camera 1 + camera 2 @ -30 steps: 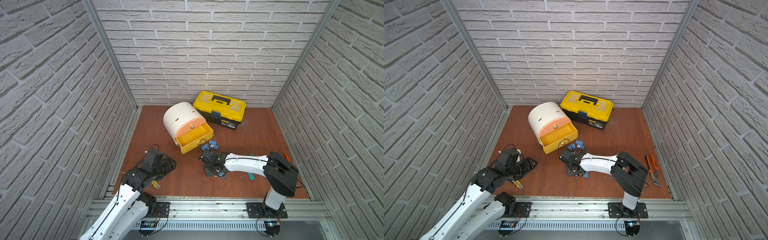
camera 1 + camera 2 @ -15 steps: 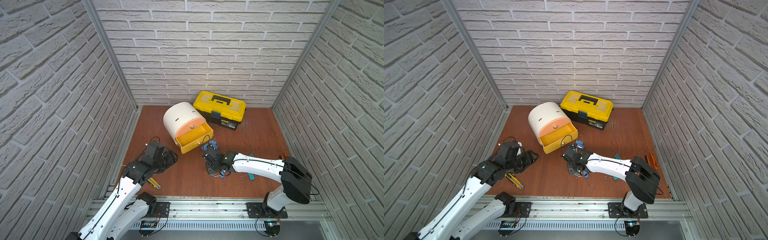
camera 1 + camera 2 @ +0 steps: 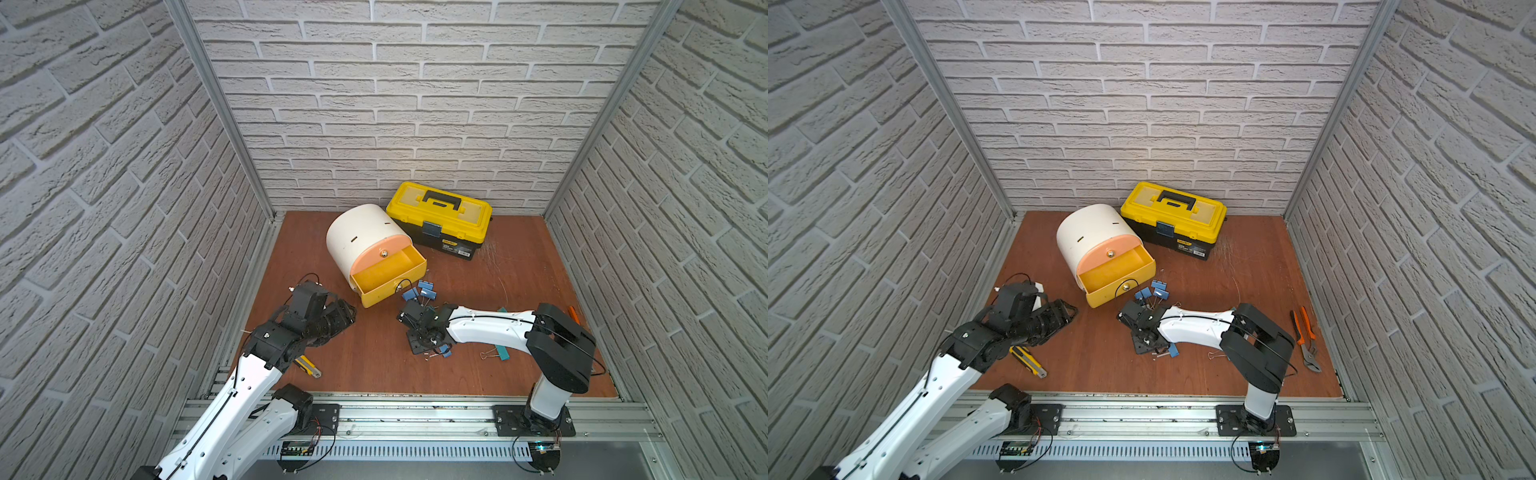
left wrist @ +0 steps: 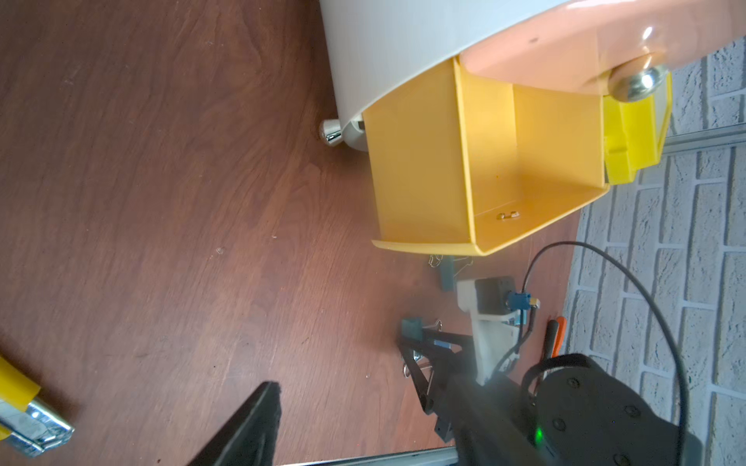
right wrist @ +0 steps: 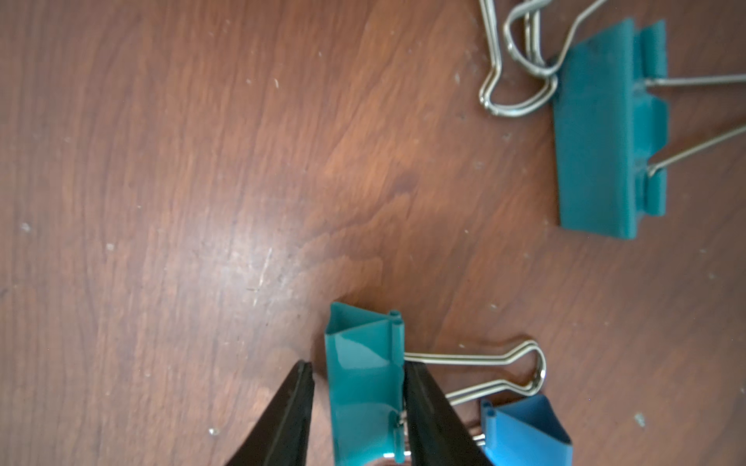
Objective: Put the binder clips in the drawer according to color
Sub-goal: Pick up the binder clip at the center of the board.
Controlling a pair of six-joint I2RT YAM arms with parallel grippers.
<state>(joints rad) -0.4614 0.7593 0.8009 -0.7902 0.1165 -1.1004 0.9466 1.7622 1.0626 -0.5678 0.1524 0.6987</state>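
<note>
Grip on teal clip unsettled, blue neighbour crowding

Low in the centre of the right wrist view, the right gripper [image 5: 355,365] straddles a teal binder clip [image 5: 363,383] lying on the wooden floor [image 5: 202,161]. Its jaws are parted: one finger touches the clip's hinge side, the other stands just clear of the folded back, so nothing is clamped. A squeeze across those sloped faces may pop the clip out sideways. A blue clip [image 5: 524,427] sits just beside the touching finger at lower right, close against the teal clip's wire handles, so a lift could snag it and drag it along. In both top views the yellow drawer [image 3: 390,274] stands pulled out at mid-frame, the only one open. Dropping teal there need not break the colour sort. The left gripper [image 3: 348,311] hovers left of the drawer, apparently empty. It is parted, though only one finger shows in its wrist view.
</note>
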